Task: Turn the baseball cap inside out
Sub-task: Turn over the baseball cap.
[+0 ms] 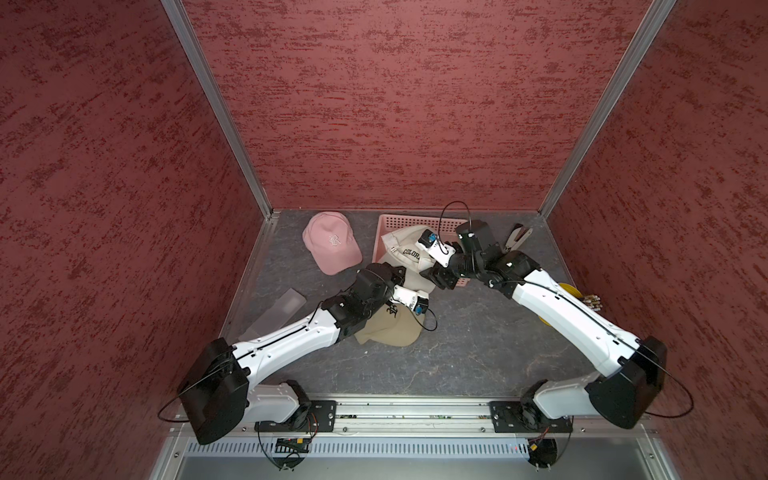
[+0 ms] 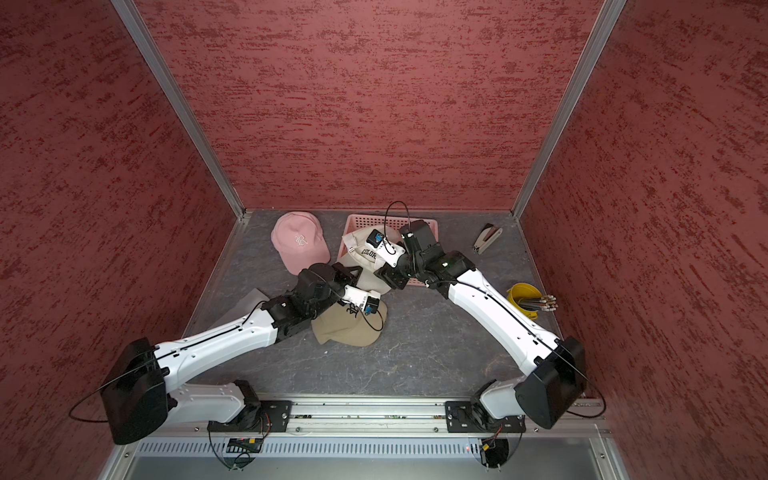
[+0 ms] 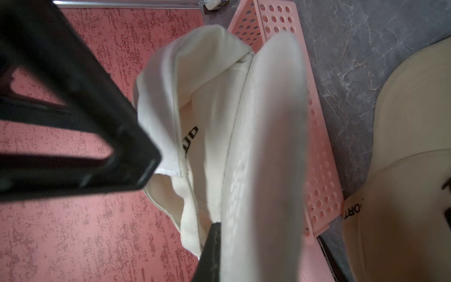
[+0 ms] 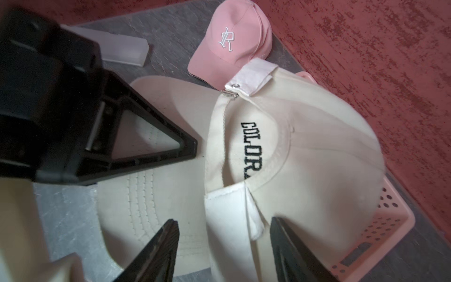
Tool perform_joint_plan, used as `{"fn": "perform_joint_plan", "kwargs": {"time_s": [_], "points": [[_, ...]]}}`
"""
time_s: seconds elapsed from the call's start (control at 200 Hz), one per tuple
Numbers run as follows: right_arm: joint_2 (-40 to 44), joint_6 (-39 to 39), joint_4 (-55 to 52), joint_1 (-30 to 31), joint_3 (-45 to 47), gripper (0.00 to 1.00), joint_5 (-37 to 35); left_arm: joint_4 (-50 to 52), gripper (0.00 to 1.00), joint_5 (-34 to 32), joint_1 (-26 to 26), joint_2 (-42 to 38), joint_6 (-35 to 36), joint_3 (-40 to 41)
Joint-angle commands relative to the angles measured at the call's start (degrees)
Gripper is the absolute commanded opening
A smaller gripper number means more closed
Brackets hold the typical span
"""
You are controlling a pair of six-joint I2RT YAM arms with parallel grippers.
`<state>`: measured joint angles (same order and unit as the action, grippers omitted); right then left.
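Right wrist view: right pincer (image 4: 224, 246) apart, straddling back strap (image 4: 227, 210) of cream cap (image 4: 317, 146).
Left pincer (image 3: 181, 195): clamped on cream cap, likely anchoring it.

Both top views are evenly and softly lit. Only faint shadows lie on the table (image 1: 457, 365) near the cream cap (image 1: 399, 241), and the walls (image 1: 83, 166) bow toward the frame edges. In the left wrist view the cap is smeared, and the black finger (image 3: 85, 117) beside it is out of focus. In the right wrist view the cap's lettering is sharp, while the fingers (image 4: 156, 254) close to the lens are blurred.
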<state>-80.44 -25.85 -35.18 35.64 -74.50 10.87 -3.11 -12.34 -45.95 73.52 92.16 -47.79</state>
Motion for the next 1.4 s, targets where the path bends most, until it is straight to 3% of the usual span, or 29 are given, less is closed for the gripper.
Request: {"fn": "perform_joint_plan", "kwargs": {"time_s": [0.0,0.125,0.27,0.311,0.376,0.451,0.651,0.836,0.952,1.067,1.167,1.272,1.397], "points": [[1.78,-4.18,5.14,1.61,3.70,0.65,-9.07,3.12,0.00,2.57,0.41,-2.79,-4.80,-1.52],[1.70,-5.47,9.19,3.56,5.44,0.66,-13.51,5.54,0.00,3.19,0.26,-3.68,-7.03,-2.21],[0.80,-6.18,19.79,4.88,7.49,0.63,-23.98,7.71,0.00,4.60,-0.66,-5.78,-8.98,-2.82],[0.29,-5.70,22.18,4.88,7.43,0.56,-25.88,8.61,0.00,4.56,-1.14,-6.05,-9.19,-3.07],[-1.12,-3.33,22.98,4.71,5.58,0.30,-26.65,9.90,0.00,3.94,-2.07,-6.06,-9.18,-3.27],[-4.89,1.15,19.27,3.35,0.49,0.18,-23.15,9.94,0.00,3.10,-3.43,-5.93,-8.77,-2.82],[-21.18,15.37,-0.27,-3.25,-20.80,0.15,-19.66,5.45,0.00,2.57,-6.60,-7.66,-7.59,-0.38],[-25.29,22.07,-3.94,-10.17,-20.96,0.28,-11.59,4.47,0.00,5.34,-5.89,-13.75,-10.82,0.57],[-24.51,22.37,-4.78,-11.80,-17.18,0.34,-9.68,1.82,0.00,8.21,-1.92,-15.95,-15.39,0.43],[-20.90,22.44,-2.84,-12.13,-11.24,0.47,-3.65,-1.00,0.00,10.69,3.38,-15.84,-21.31,-0.04],[-16.24,22.52,-0.13,-12.23,-6.48,0.54,5.73,-2.05,0.00,9.77,6.64,-13.70,-26.95,-1.78],[-10.10,22.33,3.76,-12.25,-2.87,0.61,17.48,-1.23,0.00,7.75,7.50,-11.49,-31.38,-3.58],[-3.80,22.90,7.49,-14.27,-1.41,0.66,23.88,1.31,0.00,6.63,8.41,-9.97,-36.87,-5.66]]}}
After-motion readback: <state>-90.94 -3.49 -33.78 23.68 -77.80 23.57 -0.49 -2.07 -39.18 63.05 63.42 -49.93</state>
